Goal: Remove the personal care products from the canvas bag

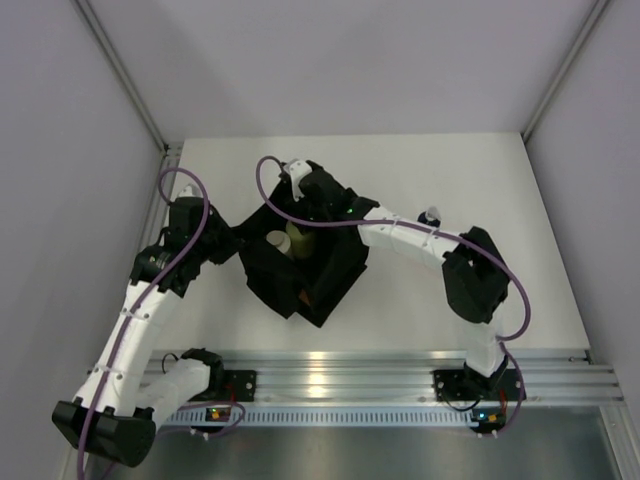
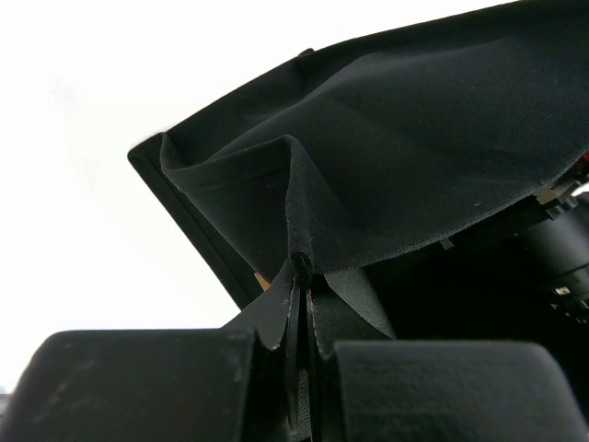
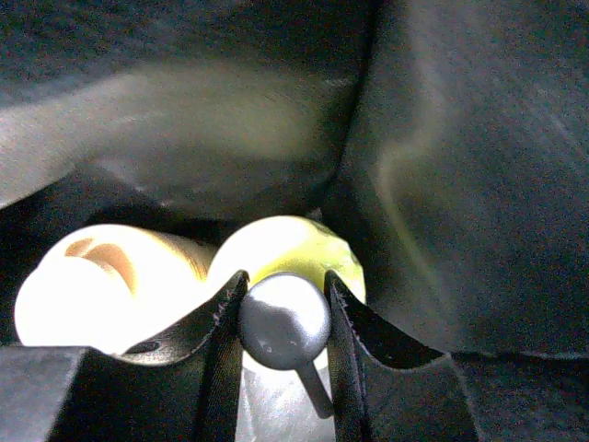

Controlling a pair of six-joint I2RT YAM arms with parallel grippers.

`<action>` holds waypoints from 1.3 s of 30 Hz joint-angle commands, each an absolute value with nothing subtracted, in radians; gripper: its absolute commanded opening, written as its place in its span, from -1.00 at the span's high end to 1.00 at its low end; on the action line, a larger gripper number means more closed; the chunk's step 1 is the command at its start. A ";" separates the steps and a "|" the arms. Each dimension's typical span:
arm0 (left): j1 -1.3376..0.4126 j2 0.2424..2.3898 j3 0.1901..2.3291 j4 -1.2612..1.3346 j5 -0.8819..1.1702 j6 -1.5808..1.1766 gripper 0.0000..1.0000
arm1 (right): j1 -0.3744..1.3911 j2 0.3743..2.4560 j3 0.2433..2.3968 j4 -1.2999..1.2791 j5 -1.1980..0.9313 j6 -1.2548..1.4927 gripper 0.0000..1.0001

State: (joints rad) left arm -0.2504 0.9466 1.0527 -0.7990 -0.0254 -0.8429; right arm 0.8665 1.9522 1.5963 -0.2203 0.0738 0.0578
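The black canvas bag [image 1: 330, 275] sits mid-table with its mouth open. My left gripper [image 1: 232, 243] is shut on the bag's left rim, and the folded fabric [image 2: 304, 230] is pinched between its jaws [image 2: 306, 276]. My right gripper [image 1: 303, 226] reaches down into the bag. It is shut on the round grey cap [image 3: 283, 320] of the pale yellow-green bottle [image 3: 299, 247], which also shows from above [image 1: 301, 240]. A beige, cream-capped bottle [image 3: 101, 281] lies just to the left of it inside the bag [image 1: 278, 240]. The right gripper's jaws [image 3: 283, 281] press both sides of the cap.
A small white-capped bottle [image 1: 432, 213] stands on the white table [image 1: 480, 180] beside the right arm's forearm. Grey walls close in on both sides. An aluminium rail [image 1: 350, 375] runs along the near edge. The bag's dark walls [image 3: 479, 184] surround the right gripper closely.
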 commanded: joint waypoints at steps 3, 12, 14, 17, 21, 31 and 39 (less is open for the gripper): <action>-0.252 0.953 1.057 -0.854 -0.048 -0.822 1.00 | 0.874 1.845 1.614 -0.279 0.144 0.178 1.00; -0.252 0.953 1.055 -0.856 -0.077 -0.821 1.00 | 0.885 1.772 1.640 -0.267 0.153 0.178 1.00; -0.252 0.957 1.054 -0.856 -0.074 -0.822 1.00 | 0.891 1.764 1.641 -0.268 0.159 0.173 1.00; -0.250 0.960 1.054 -0.856 -0.069 -0.821 1.00 | 0.897 1.749 1.646 -0.267 0.167 0.172 1.00; -0.252 0.960 1.052 -0.857 -0.080 -0.808 1.00 | 0.902 1.727 1.655 -0.268 0.175 0.170 1.00; -0.252 0.973 1.060 -0.856 -0.080 -0.807 1.00 | 0.914 1.698 1.701 -0.285 0.178 0.155 1.00; -0.252 0.982 1.065 -0.856 -0.078 -0.810 1.00 | 0.936 1.657 1.750 -0.307 0.160 0.120 1.00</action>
State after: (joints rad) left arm -0.2504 0.9607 1.0527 -0.8158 -0.0509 -0.8330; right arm 0.9169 1.7790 1.6203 -0.4232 0.1627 0.1326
